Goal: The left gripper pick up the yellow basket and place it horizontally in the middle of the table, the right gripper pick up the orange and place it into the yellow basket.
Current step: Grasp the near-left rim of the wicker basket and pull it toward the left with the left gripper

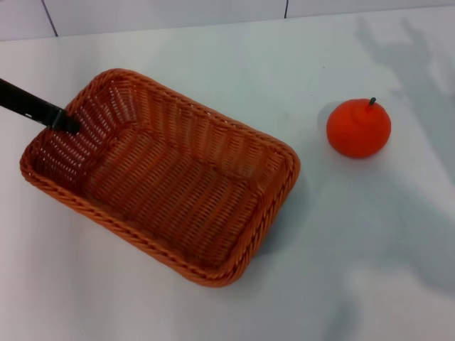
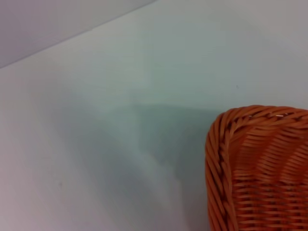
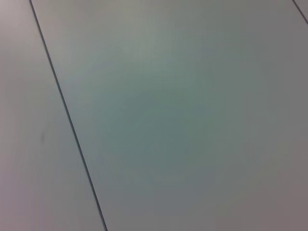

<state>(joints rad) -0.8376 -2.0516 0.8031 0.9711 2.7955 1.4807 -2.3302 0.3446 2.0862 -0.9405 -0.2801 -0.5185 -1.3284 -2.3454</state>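
The basket [image 1: 163,177], an orange-brown woven wicker one, rests on the white table [image 1: 370,270] left of centre, lying at a diagonal and empty. Only a black part of my left gripper [image 1: 67,122] shows, reaching in from the left edge to the basket's left short wall at the rim. One basket corner shows in the left wrist view [image 2: 260,168]. The orange [image 1: 358,127], with its dark stem up, sits on the table to the right of the basket and apart from it. My right gripper is out of view.
The table's far edge meets a tiled wall [image 1: 163,14] at the back. Arm shadows [image 1: 412,64] fall on the table at the back right. The right wrist view shows only a pale surface with two dark seams [image 3: 67,120].
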